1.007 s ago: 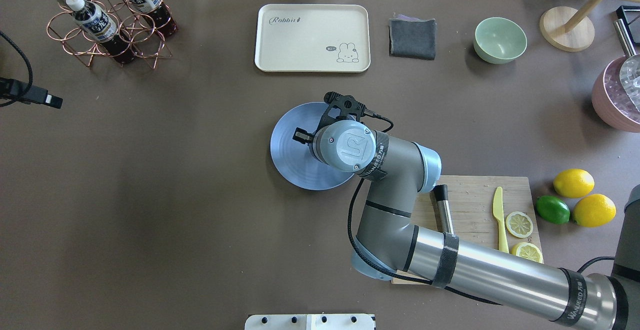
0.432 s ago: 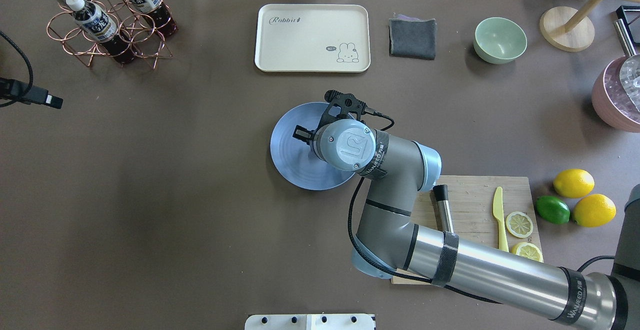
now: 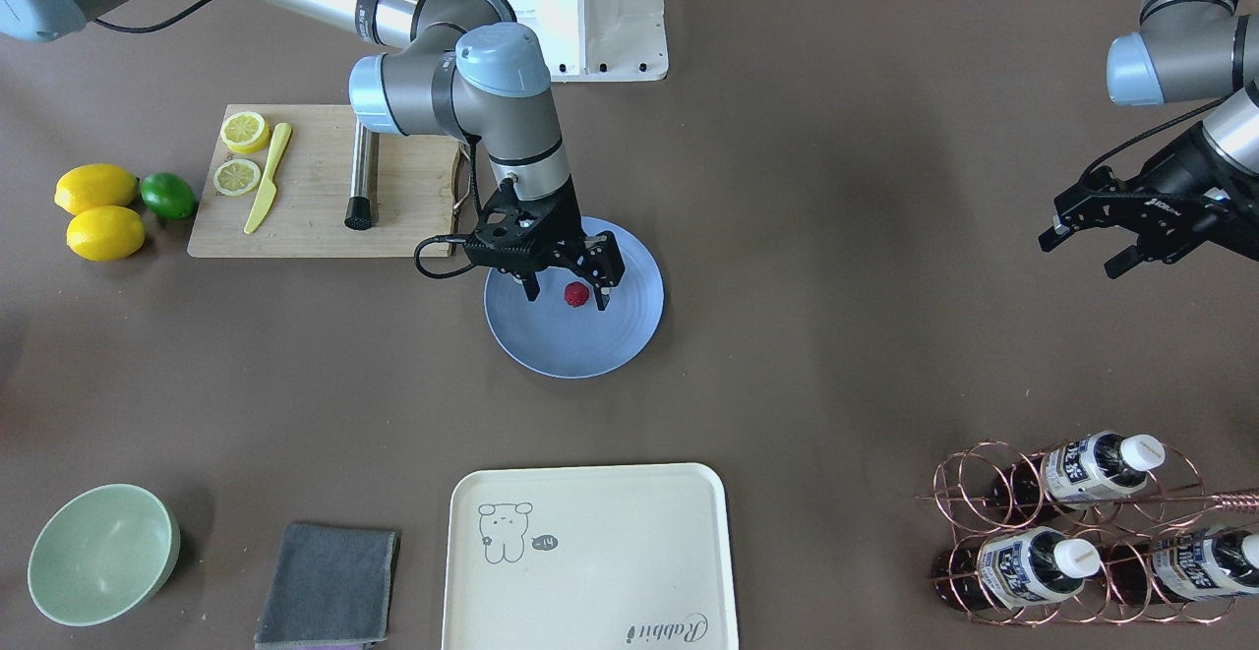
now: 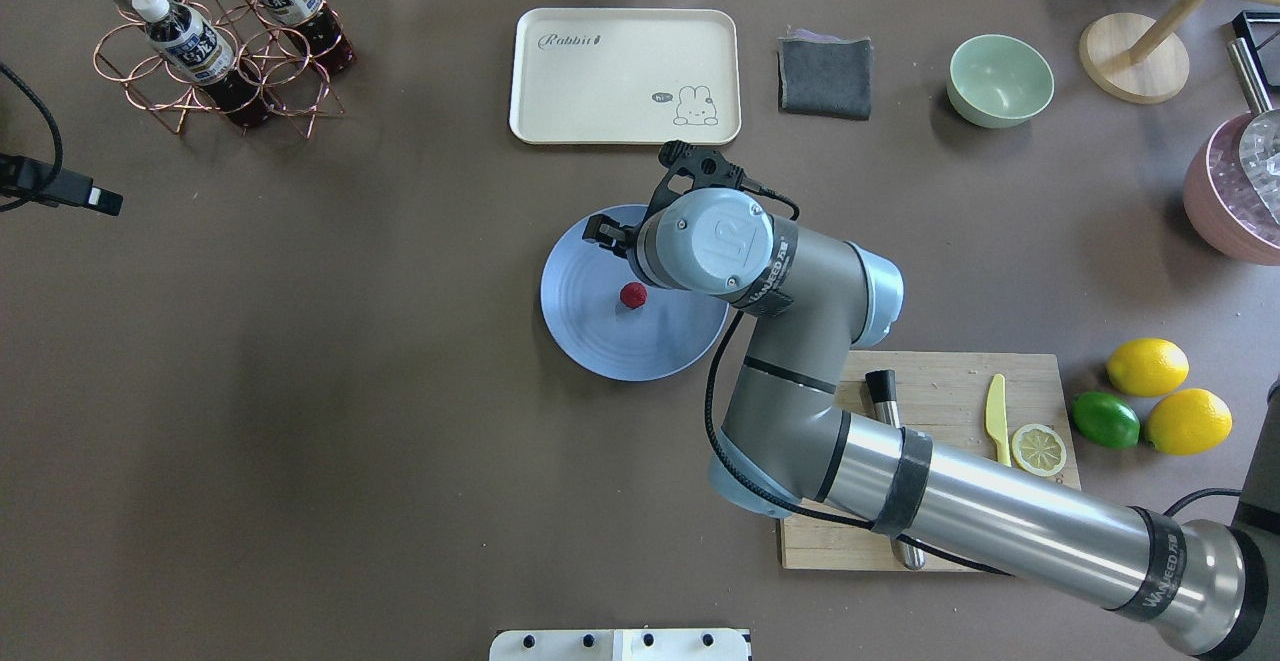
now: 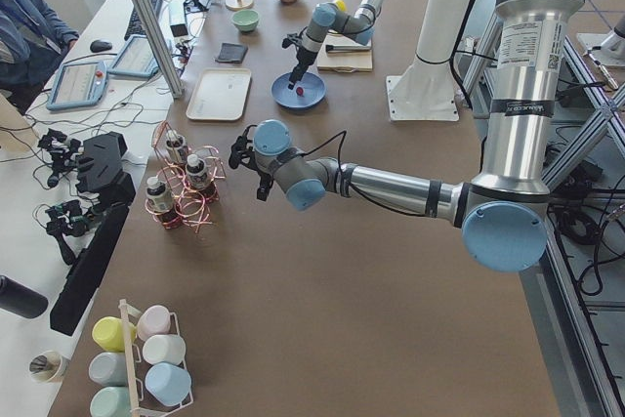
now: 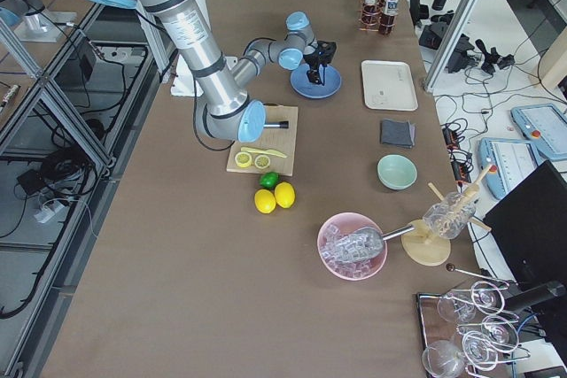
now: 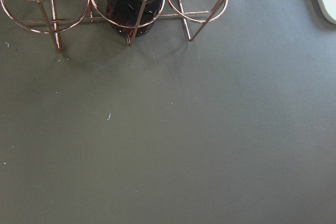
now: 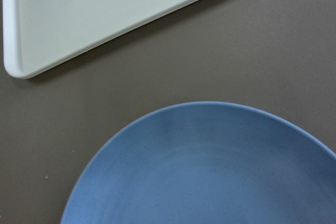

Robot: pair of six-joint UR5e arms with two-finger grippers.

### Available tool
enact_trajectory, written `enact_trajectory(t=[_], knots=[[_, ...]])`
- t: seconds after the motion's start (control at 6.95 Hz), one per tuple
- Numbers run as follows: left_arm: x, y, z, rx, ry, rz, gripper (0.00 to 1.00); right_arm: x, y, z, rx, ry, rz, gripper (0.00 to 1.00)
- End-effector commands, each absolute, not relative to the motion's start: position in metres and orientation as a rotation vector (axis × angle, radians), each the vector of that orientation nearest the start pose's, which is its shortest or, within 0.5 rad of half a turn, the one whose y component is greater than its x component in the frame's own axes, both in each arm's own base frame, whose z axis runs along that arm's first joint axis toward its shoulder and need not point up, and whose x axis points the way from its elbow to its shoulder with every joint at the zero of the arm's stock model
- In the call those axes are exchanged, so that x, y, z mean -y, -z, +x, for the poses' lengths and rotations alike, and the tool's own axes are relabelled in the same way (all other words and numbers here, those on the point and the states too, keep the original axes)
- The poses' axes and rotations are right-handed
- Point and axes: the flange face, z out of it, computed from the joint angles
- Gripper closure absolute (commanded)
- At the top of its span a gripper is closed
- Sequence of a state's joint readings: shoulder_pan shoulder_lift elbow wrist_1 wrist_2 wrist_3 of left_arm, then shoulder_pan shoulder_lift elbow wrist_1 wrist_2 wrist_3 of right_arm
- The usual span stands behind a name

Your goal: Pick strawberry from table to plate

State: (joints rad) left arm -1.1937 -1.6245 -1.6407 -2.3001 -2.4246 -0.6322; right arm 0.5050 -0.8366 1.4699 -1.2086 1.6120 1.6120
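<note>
Exterior front-facing view: the strawberry [image 3: 575, 294] lies loose on the plate [image 3: 575, 347], which sits on the table [image 3: 836, 237].
At centre-left, the right gripper [image 3: 567, 292] hangs above the plate with its fingers spread wide, pinching nothing; the small red strawberry sits near the plate's middle. At the far right edge, the left gripper [image 3: 1082, 252] hovers over the table, fingers apart.

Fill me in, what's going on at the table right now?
The right gripper hangs open just over the blue plate, and the strawberry lies free on the plate between its fingers. So the drop looks done. The left gripper is off to the side near the bottle rack, open and empty.
</note>
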Motion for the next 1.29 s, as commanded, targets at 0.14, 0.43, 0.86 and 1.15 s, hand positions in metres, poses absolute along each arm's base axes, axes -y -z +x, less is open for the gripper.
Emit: enact_trajectory(t=[0.14, 0.43, 0.86, 1.15], knots=[[0.531, -0.533, 0.06, -0.998, -0.191, 0.349, 0.01, 0.544, -0.245, -0.495, 0.867, -0.404, 0.133, 0.0], [0.538, -0.548, 0.007, -0.922, -0.235, 0.36, 0.01, 0.557, -0.313, -0.389, 0.768, -0.28, 0.151, 0.0], [0.554, -0.555, -0.029, -0.787, -0.316, 0.33, 0.01, 0.544, -0.376, -0.215, 0.65, -0.105, 0.122, 0.0], [0.549, -0.574, -0.033, -0.714, -0.307, 0.293, 0.01, 0.54, -0.441, -0.126, 0.63, 0.046, 0.111, 0.0]])
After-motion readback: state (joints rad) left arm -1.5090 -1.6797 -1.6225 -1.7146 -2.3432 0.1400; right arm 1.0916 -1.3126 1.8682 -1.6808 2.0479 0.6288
